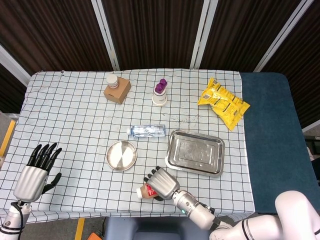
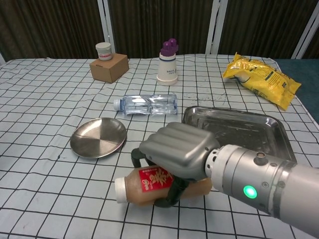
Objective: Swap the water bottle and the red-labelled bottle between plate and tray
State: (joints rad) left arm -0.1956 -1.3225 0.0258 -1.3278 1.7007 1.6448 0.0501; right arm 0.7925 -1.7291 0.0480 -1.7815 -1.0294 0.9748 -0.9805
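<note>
The head view looks steeply down from high above the near edge, taking in the whole black-gridded white tablecloth (image 1: 75, 115). The chest view sits low and close, facing twelve o'clock. Both share the round steel plate (image 1: 121, 155) (image 2: 98, 137) and rectangular steel tray (image 1: 195, 152) (image 2: 234, 127).

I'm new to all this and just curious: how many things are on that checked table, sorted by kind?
Bottles: 2, the water bottle and the red-labelled bottle held by the right hand
Metal dishes: 2, plate and tray
Snack bags: 1
Cardboard boxes: 1
Small jars: 1
Purple-topped cups: 1
Total: 8
</note>
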